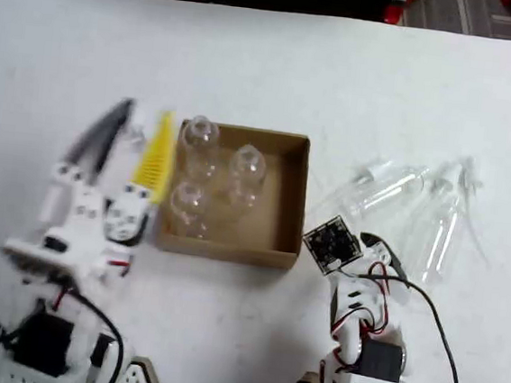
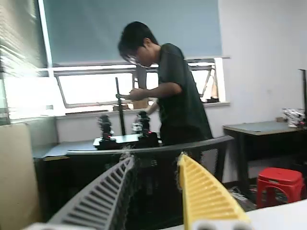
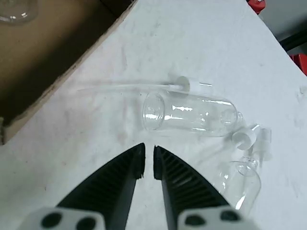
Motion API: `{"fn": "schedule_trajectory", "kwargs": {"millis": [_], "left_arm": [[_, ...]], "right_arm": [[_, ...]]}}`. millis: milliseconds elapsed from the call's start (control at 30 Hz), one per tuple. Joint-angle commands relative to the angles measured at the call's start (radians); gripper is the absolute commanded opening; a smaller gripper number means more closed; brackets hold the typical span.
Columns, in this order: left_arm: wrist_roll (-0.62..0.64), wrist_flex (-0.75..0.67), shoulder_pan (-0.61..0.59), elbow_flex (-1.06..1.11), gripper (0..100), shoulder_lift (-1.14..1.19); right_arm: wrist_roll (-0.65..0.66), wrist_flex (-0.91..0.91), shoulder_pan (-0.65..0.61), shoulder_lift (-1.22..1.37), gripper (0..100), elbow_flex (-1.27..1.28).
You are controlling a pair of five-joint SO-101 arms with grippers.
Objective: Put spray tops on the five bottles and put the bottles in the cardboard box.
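A white surface (image 1: 339,73) carries a shallow brown cardboard box (image 1: 232,246) at its centre. Three clear round plastic bottles (image 1: 247,165) stand inside it; they wear no spray tops. Two more clear plastic bottles (image 3: 192,112) lie on their sides right of the box, one plainly uncapped, with white spray tops (image 3: 182,85) loose beside them, so the job looks a little over half done. The right hand (image 3: 147,160), its black fingers pressed almost together on nothing, hovers on the near side of those bottles. The left hand (image 1: 145,117), one grey and one yellow finger spread and empty, stands just left of the box. The box's right wall crowds the loose bottles, while the stretch toward the far edge gives room to move.
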Motion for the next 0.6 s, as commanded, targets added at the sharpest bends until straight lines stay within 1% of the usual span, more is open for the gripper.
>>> {"fn": "schedule_trajectory", "kwargs": {"millis": [0,133,200,300,367,467,567], "left_arm": [[0.032,0.028,-0.179,-0.017,13,-0.070],[0.124,0.029,-0.285,0.038,13,-0.076],[0.163,0.035,-0.374,0.061,13,-0.076],[0.192,0.127,-0.529,0.086,13,-0.076],[0.192,0.224,-0.585,0.112,13,-0.076],[0.192,0.316,-0.591,0.176,14,-0.076],[0.192,0.325,-0.547,0.285,14,-0.077]], "right_arm": [[0.009,0.004,-0.005,-0.005,1.6,0.009],[0.009,0.004,-0.005,-0.005,1.6,0.009],[0.009,0.004,-0.005,-0.005,1.6,0.009],[0.009,0.004,-0.005,-0.005,1.6,0.009],[0.006,0.004,-0.005,-0.005,1.7,0.009],[0.003,0.004,-0.005,-0.005,1.8,0.009],[0.003,0.004,-0.005,-0.005,1.7,0.009]]}}
